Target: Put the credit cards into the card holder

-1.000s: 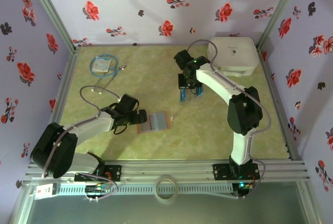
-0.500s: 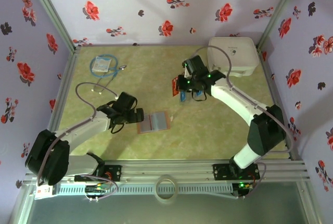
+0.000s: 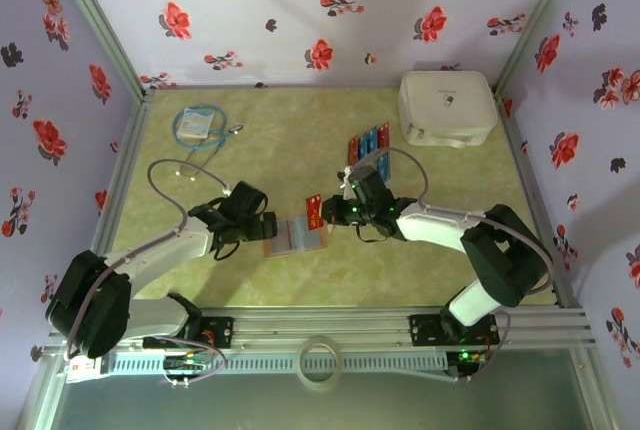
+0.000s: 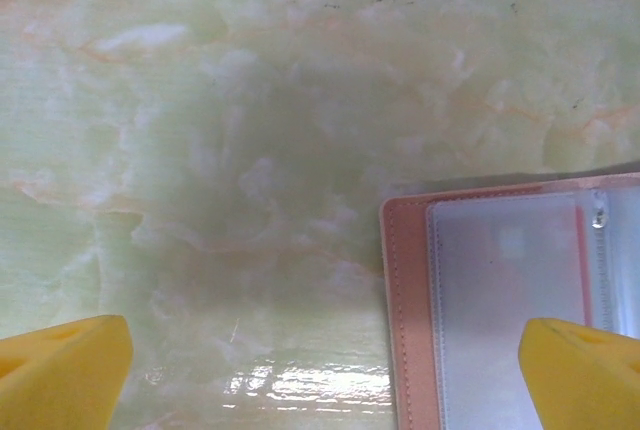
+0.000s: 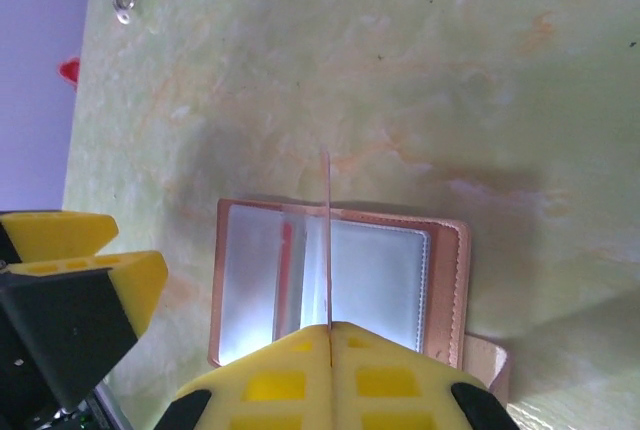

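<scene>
The card holder [image 3: 296, 233] lies open on the green table, reddish-brown with clear pockets [image 5: 380, 270]. My right gripper [image 3: 338, 212] is shut on a red credit card [image 3: 313, 212] just right of and above the holder. In the right wrist view that card [image 5: 327, 240] stands edge-on over the holder's middle fold, pinched between the yellow fingertips [image 5: 328, 335]. My left gripper [image 3: 268, 226] stands open at the holder's left edge; its left corner [image 4: 410, 280] lies between the wide-apart yellow fingers [image 4: 60, 370]. More red and blue credit cards [image 3: 368, 143] lie in a row further back.
A big white box [image 3: 446, 107] sits at the back right corner. A coiled blue stethoscope [image 3: 198, 125] with metal ear tubes lies at the back left. Floral walls close in the table on three sides.
My right arm has swung from the row of cards at the back down to the card holder, carrying a red card. The left arm has barely moved and stays open.
</scene>
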`<action>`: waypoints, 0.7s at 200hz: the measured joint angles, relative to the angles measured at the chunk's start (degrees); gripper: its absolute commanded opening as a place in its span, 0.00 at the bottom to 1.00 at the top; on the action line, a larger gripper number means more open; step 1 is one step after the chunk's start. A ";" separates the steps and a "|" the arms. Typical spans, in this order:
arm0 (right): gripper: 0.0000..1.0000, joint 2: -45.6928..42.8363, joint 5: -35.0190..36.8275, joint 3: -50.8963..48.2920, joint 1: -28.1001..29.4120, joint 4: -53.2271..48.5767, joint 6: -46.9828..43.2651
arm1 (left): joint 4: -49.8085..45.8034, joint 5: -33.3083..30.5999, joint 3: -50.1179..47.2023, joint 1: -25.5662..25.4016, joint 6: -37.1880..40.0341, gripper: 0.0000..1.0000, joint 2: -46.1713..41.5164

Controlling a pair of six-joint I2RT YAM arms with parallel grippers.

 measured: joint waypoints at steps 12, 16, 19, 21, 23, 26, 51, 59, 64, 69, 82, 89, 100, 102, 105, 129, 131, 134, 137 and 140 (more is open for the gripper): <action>0.00 0.04 -0.04 -1.14 0.37 3.39 0.79 | 0.02 -0.42 -0.33 -0.13 -0.09 1.00 0.00; 0.00 0.07 -0.04 -1.46 0.46 4.50 0.92 | 0.02 -0.61 -0.44 -0.15 -0.09 1.00 0.00; 0.00 0.11 -0.09 -1.86 0.59 5.84 1.29 | 0.07 -0.74 -0.52 -0.15 -0.11 1.00 0.00; 0.00 0.11 -0.11 -2.03 0.66 6.47 1.36 | 0.11 -0.79 -0.55 -0.17 -0.11 1.00 0.00; 0.00 0.13 -0.15 -2.27 0.74 7.19 1.44 | 0.15 -0.85 -0.63 -0.20 -0.11 1.00 0.00; 0.00 0.13 -0.22 -2.64 0.81 8.26 1.62 | 0.20 -0.96 -0.70 -0.20 -0.11 1.00 0.00; 0.00 0.52 -0.61 -4.98 1.25 14.51 2.86 | 0.22 -1.51 -1.07 -0.72 -0.35 1.00 0.00; 0.00 0.94 -0.74 -5.29 1.33 15.98 3.02 | 0.28 -1.73 -1.07 -0.96 -0.55 1.00 0.00; 0.00 1.22 -0.85 -5.40 1.40 16.72 3.04 | 0.37 -1.84 -1.07 -1.09 -0.61 1.00 0.00; 0.00 1.44 -0.85 -5.51 1.49 17.29 3.08 | 0.48 -1.88 -1.07 -1.25 -0.81 1.00 0.00; 0.00 1.97 -0.87 -5.81 1.62 18.71 3.43 | 0.85 -2.08 -1.07 -1.66 -1.18 1.00 0.00; 0.00 2.19 -0.90 -5.90 1.73 19.21 3.48 | 1.07 -2.23 -1.07 -1.92 -1.27 1.00 0.11; 0.00 2.58 -0.90 -5.92 1.95 19.78 3.48 | 1.40 -2.34 -1.07 -2.34 -1.44 1.00 0.50; 0.00 2.67 -0.90 -5.90 1.99 19.96 3.48 | 1.51 -2.36 -1.07 -2.40 -1.46 1.00 0.61; 0.00 2.78 -0.90 -5.90 2.01 20.02 3.48 | 1.57 -2.38 -1.07 -2.54 -1.53 1.00 0.81; 0.00 3.61 -1.09 -5.92 2.14 20.41 3.50 | 1.99 -2.56 -1.07 -3.58 -2.05 1.00 2.45; 0.00 3.69 -1.11 -5.92 2.16 20.41 3.50 | 2.01 -2.64 -1.07 -3.69 -2.12 1.00 2.60; 0.00 3.80 -1.09 -5.90 2.21 20.41 3.50 | 1.99 -2.75 -1.07 -3.85 -2.27 1.00 2.82; 0.00 3.93 -1.09 -5.92 2.25 20.39 3.50 | 2.01 -2.86 -1.07 -3.98 -2.38 1.00 3.04; 0.00 4.00 -1.11 -5.92 2.29 20.39 3.50 | 1.99 -2.91 -1.07 -4.13 -2.54 1.00 3.21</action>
